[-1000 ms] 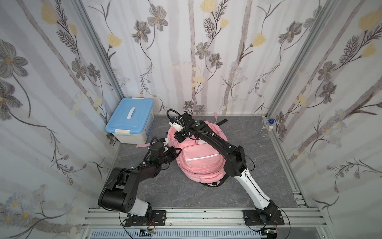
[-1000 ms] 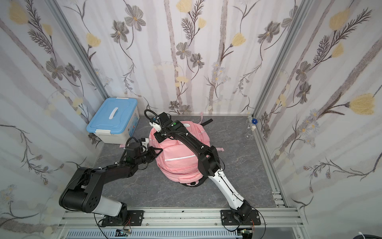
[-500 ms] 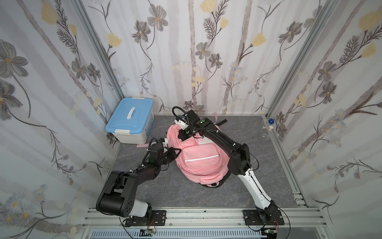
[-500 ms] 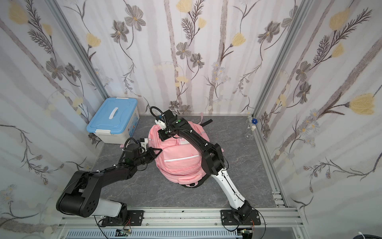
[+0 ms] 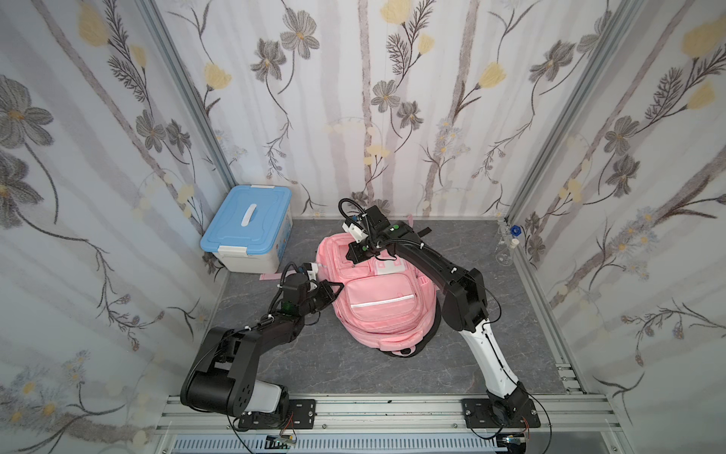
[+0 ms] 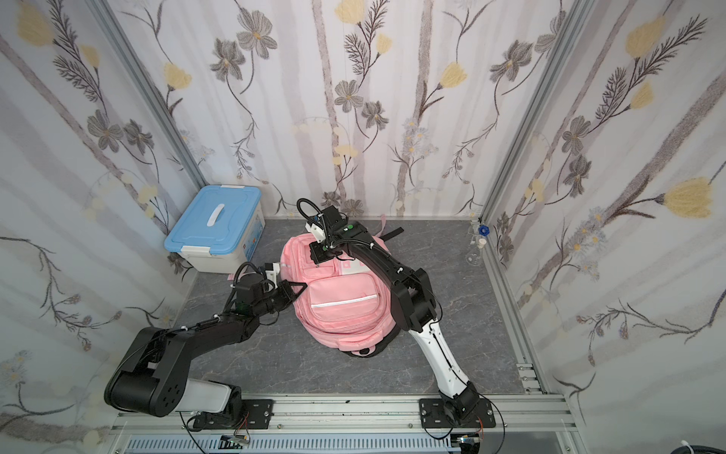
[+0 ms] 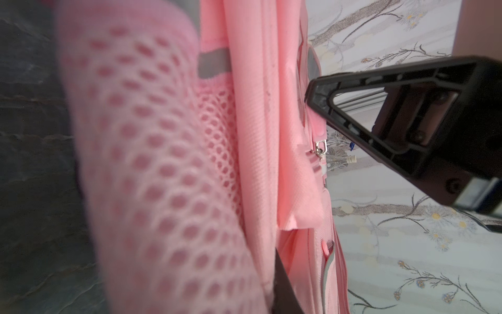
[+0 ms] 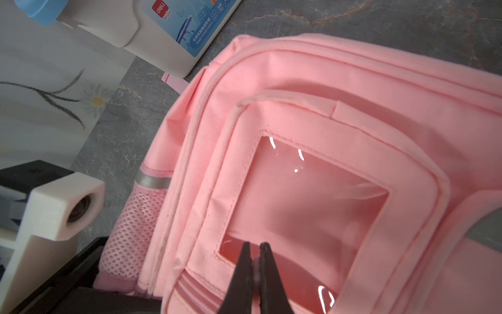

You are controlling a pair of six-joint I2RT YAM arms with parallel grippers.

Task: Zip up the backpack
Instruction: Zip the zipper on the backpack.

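"deli" logo (image 8: 160, 11), on white storage box (image 8: 163, 51)

We're looking into a robotics lab test cell, no question. Bare aluminium corner posts (image 5: 196, 114) frame flat wall panels papered with grey and yellow flowers (image 5: 353, 98), so it's a built set rather than a lived-in room. Down below, a grey marble-pattern floor sheet (image 5: 353, 373) runs up to a slotted aluminium rail (image 5: 393, 408). There a bulky black robot arm (image 5: 235, 353) and a black-and-white robot arm (image 5: 491, 353) sit bolted on black base plates (image 5: 475, 412), wires trailing. A white plastic storage box with a blue lid (image 5: 247, 232) stands by the wall, with clear glass labware (image 5: 504, 257) in the far corner.
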